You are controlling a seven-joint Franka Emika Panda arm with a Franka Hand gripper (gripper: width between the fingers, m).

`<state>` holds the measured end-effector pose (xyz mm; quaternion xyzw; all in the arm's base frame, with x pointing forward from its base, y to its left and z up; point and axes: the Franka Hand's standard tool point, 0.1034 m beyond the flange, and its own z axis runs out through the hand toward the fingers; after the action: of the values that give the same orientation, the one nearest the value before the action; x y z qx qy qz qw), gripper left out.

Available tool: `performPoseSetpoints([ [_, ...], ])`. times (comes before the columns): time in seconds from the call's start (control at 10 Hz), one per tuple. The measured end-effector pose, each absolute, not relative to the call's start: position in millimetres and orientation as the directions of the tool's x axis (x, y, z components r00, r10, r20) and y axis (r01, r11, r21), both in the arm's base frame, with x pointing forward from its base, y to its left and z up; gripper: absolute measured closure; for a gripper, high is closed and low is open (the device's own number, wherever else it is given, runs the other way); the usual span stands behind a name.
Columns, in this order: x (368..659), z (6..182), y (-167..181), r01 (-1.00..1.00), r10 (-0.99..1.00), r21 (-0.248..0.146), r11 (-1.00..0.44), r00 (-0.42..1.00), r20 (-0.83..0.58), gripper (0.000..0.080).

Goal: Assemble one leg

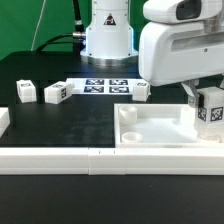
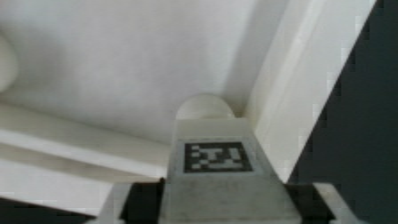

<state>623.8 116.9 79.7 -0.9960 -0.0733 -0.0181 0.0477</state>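
My gripper (image 1: 209, 100) is shut on a white leg (image 1: 211, 107) with a black-and-white tag, held upright at the exterior view's right, over the near right corner of the large white square tray-like piece (image 1: 150, 128). In the wrist view the held leg (image 2: 214, 150) fills the space between my dark fingers (image 2: 139, 200), its rounded end pointing at the tray's inner corner (image 2: 160, 70). Three more legs lie on the black table: one (image 1: 24, 93), a second (image 1: 56, 93) and a third (image 1: 142, 91).
The marker board (image 1: 104, 85) lies at the back by the robot base (image 1: 107, 30). Long white border rails (image 1: 100, 160) run along the front. A white block (image 1: 3, 122) sits at the exterior view's left edge.
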Motion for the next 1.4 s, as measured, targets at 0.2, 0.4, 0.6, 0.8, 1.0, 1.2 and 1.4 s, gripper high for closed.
performPoseSetpoints([
  [0.2, 624.2, 79.1, 117.1, -0.142, -0.148, -0.120, -0.983, 0.988, 0.044, 0.0505],
  [0.4, 625.2, 78.9, 117.5, -0.385, -0.393, -0.146, -0.911, 0.919, 0.028, 0.0505],
  [0.6, 625.1, 78.1, 121.0, -0.620, -0.629, -0.154, -0.769, 0.778, 0.008, 0.0505],
  [0.8, 624.5, 77.6, 123.8, -0.763, -0.770, -0.150, -0.628, 0.638, -0.019, 0.0505],
  [1.0, 624.5, 77.5, 124.5, -0.842, -0.846, -0.154, -0.517, 0.530, -0.061, 0.0505],
  [1.2, 624.0, 77.7, 129.7, -0.913, -0.912, -0.151, -0.379, 0.396, -0.106, 0.0505],
  [1.4, 623.9, 77.6, 130.1, -0.872, -0.873, -0.160, -0.462, 0.480, -0.092, 0.0269],
])
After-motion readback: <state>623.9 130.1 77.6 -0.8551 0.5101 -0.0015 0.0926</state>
